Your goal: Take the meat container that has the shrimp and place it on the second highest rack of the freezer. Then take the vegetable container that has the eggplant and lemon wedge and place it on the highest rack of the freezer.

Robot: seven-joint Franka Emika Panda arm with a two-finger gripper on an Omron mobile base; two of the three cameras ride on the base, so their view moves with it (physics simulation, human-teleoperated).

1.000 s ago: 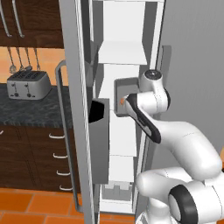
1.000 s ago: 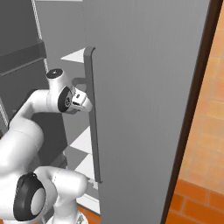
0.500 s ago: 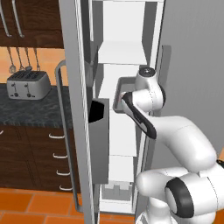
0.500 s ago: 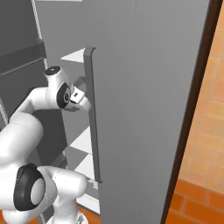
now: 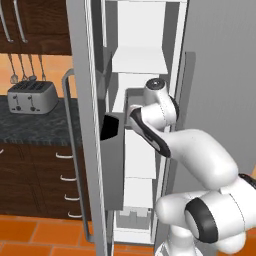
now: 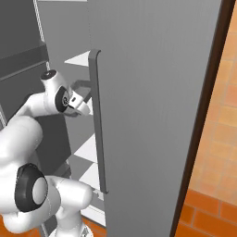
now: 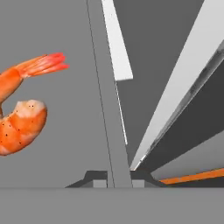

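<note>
End effector, mid-left of the right base view, pinches the tray wall, reaching into the freezer. If the tray tips on release, the shrimp could slide out (the rack edge is close). Curled and orange-red, it lies at the hand view's left.

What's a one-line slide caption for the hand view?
Hand view: shrimp lying in its grey container, end effector closed on the container's rim.
</note>
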